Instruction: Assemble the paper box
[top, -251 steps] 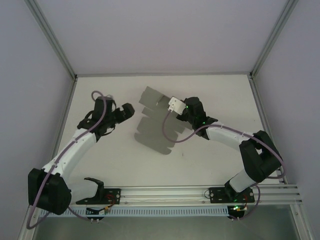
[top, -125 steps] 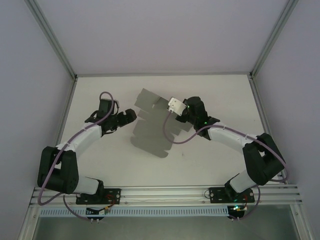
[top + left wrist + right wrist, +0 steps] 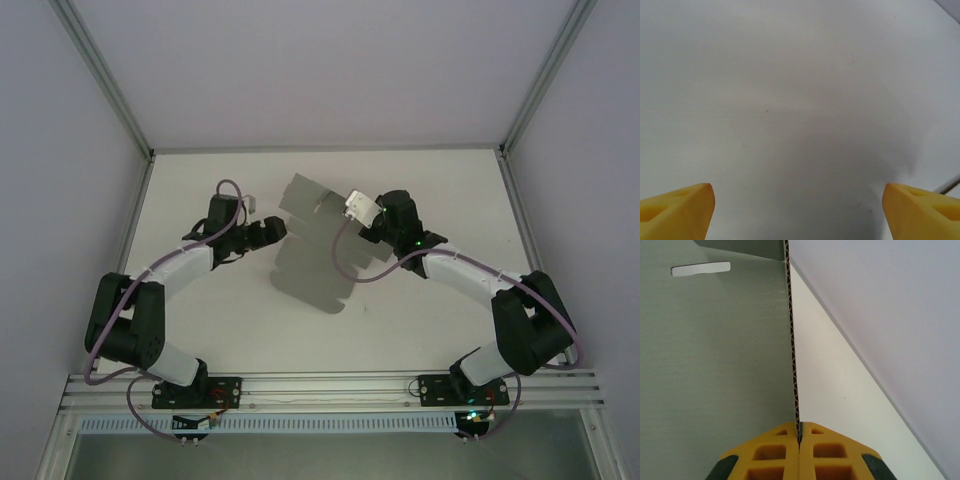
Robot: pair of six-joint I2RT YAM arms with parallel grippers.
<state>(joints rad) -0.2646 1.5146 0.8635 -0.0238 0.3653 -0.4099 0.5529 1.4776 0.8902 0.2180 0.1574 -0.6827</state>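
Right gripper [image 3: 799, 432] is pressed together on the paper box [image 3: 715, 365], its yellow fingers [image 3: 765, 455] pinching the corrugated edge of one panel; my wrist view looks straight along that edge. The panel's face is plain grey, with one narrow pale slot near its far end. From above I see the box as an unfolded sheet on the white table [image 3: 420, 330], gripped at its far right side. The far flap looks lifted, though from overhead I can't be sure. Left gripper [image 3: 799, 210] sits just beside the box's left edge, fingers [image 3: 675, 210] spread wide over bare table, apart from the cardboard.
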